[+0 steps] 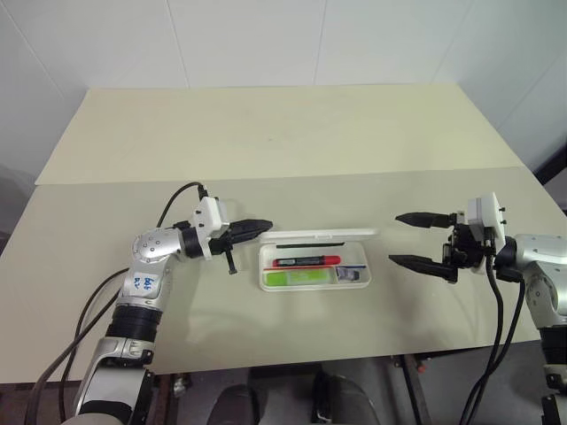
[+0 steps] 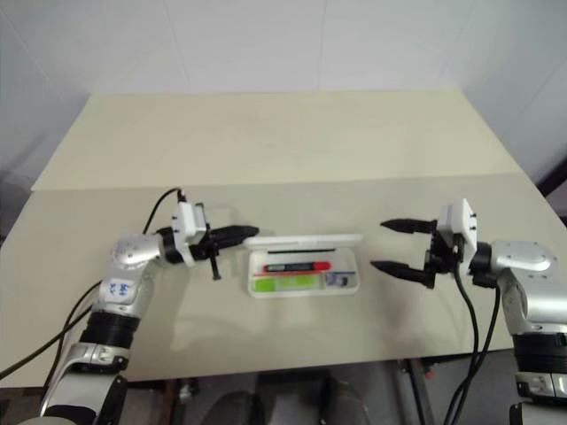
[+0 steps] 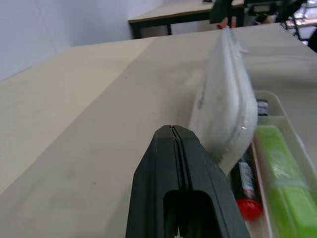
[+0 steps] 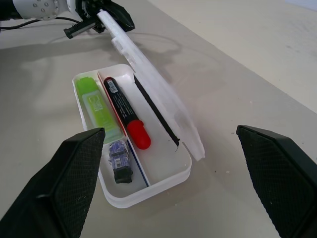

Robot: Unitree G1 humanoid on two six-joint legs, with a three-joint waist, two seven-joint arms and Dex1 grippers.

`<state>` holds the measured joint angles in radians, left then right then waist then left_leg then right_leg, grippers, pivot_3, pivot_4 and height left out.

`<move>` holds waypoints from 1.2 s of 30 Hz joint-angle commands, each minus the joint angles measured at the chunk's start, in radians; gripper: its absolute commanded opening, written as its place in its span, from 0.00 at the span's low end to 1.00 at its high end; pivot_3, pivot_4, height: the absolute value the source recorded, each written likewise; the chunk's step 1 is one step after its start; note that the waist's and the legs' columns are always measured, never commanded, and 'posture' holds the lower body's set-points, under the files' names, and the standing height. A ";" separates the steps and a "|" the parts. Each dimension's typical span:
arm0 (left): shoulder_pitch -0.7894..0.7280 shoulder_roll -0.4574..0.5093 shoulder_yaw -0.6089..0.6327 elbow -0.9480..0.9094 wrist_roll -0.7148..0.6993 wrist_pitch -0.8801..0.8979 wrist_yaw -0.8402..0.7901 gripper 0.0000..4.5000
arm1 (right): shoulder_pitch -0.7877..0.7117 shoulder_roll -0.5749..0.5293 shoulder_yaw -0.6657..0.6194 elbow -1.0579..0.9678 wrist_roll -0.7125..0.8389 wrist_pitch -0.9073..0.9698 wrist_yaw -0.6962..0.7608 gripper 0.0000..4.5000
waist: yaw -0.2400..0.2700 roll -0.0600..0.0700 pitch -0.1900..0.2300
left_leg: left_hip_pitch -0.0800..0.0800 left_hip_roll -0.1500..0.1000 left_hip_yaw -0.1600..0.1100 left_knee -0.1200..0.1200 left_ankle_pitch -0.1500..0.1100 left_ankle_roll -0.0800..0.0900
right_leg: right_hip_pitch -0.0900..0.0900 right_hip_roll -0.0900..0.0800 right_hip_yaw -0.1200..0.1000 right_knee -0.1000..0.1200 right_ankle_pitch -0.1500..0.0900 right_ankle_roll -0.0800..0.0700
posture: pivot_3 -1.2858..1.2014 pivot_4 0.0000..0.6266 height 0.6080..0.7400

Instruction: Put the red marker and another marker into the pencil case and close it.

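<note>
Pencil case [image 3: 225,94] lid blurred, lettering unreadable; green marker [image 3: 287,188] cut off by edge.

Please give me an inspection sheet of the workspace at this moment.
Surface: beige table, seam across it.
Job's things: pencil case open, lid raised; red marker and green highlighter lie inside.
Clutter: small dark bit in the case.
Grippers: left gripper shut, at the lid's end; right gripper open, empty, beside the case.
Cables: black cables along both arms.
Surroundings: white wall.
</note>
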<state>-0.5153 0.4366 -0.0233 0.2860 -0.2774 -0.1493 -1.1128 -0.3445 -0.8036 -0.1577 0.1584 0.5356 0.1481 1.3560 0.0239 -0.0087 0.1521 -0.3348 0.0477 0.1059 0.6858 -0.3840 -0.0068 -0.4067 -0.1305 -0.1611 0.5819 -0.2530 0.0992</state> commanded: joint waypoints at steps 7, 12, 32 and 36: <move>-0.042 -0.001 -0.138 -0.066 0.064 -0.012 -0.079 0.01 | 0.007 -0.002 -0.043 -0.045 0.019 0.000 -0.019 1.00 | 0.000 0.000 0.000 | 0.000 0.000 0.000 0.000 0.000 0.000 | 0.000 0.000 0.000 0.000 0.000 0.000 | 0.52 0.24 1.00; -0.045 0.003 -0.216 -0.101 0.164 0.048 -0.020 0.01 | 0.029 -0.013 -0.053 -0.075 0.030 0.035 -0.037 1.00 | 0.000 0.000 0.000 | 0.000 0.000 0.000 0.000 0.000 0.000 | 0.000 0.000 0.000 0.000 0.000 0.000 | 0.52 0.24 1.00; 0.006 0.025 -0.318 -0.305 0.260 0.403 0.095 0.01 | 0.101 0.011 -0.077 -0.223 0.065 0.101 -0.121 1.00 | 0.002 -0.001 -0.001 | 0.002 0.000 -0.002 0.001 0.000 0.001 | 0.003 0.000 0.001 0.000 0.000 0.000 | 0.52 0.24 1.00; 0.003 0.018 -0.254 -0.307 0.205 0.423 0.121 0.01 | 0.087 0.026 -0.067 -0.218 0.062 0.094 -0.125 1.00 | 0.002 -0.001 -0.001 | 0.002 0.000 -0.003 0.003 0.000 0.001 | 0.005 0.000 0.000 0.000 0.000 0.000 | 0.52 0.24 1.00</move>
<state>-0.5254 0.4512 -0.3114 -0.0228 -0.0544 0.2595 -1.0053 -0.2471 -0.7801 -0.2036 -0.0349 0.5802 0.2515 1.2348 0.0256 -0.0093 0.1515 -0.3330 0.0479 0.1029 0.6886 -0.3839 -0.0061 -0.4021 -0.1307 -0.1606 0.5818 -0.2530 0.0991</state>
